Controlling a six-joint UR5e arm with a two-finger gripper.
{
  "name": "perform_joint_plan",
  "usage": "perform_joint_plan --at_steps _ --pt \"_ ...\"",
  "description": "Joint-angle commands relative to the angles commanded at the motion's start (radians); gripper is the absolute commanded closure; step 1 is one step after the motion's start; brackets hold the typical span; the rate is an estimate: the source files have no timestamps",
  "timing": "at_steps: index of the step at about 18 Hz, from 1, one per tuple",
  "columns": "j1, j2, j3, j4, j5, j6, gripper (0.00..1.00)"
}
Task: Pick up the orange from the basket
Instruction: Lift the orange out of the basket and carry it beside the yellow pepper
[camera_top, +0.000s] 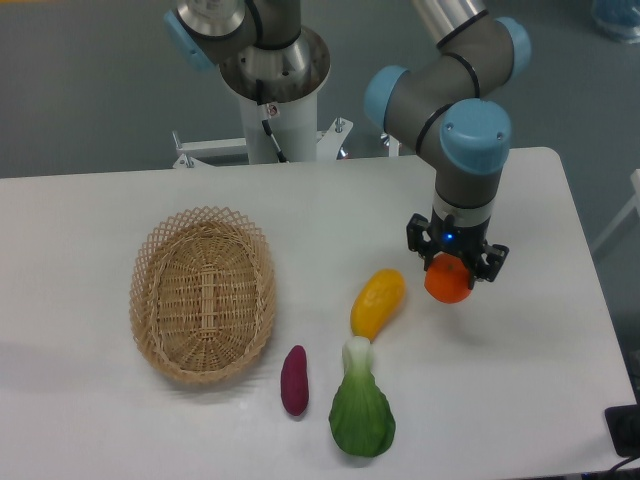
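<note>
The black two-finger gripper (455, 268) covers the top of the small round bright-orange fruit (448, 284), so the contact of its fingers is not clear. The grey-and-blue robot arm (455, 110) is cut by the upper edge. A dark object (624, 430) is cut at the right edge.

**A:** so what's actually sitting on the white table (150, 440)?

**B:** wicker basket (203, 294) on the left side, nothing in it. right of that a little purple veggie (294, 380), then a green leafy one with a white stalk (361, 412) just beside it near the front edge. a long yellow-orange fruit (378, 302) lies tilted just behind the stalk

**A:** touching?

**B:** close, can't really tell
</note>
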Motion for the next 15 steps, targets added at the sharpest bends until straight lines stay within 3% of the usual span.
perform_joint_plan --at_steps 7,15 --pt "0.037 -0.008 0.015 -0.005 0.0 0.086 0.26" --pt "0.038 -0.008 0.009 -0.002 0.0 0.086 0.26"
